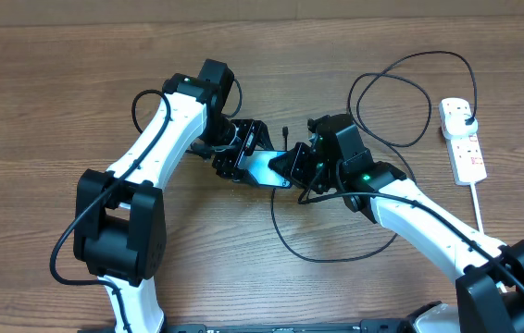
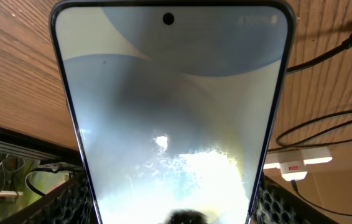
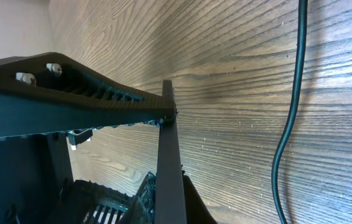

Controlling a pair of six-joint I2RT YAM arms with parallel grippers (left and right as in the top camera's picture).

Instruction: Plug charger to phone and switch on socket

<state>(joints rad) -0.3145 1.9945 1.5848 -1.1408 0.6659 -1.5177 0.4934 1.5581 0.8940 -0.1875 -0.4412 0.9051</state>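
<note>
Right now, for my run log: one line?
left gripper: holding phone | right gripper: at phone | charger: tip on table | power strip: untouched

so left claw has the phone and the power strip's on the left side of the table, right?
No. The power strip lies on the right side of the table, not the left; the overhead view shows it. The left claw does hold the phone.

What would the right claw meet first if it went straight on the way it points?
Most likely the phone, which stands edge-on between the fingers of the right claw; depth is unclear.
</note>
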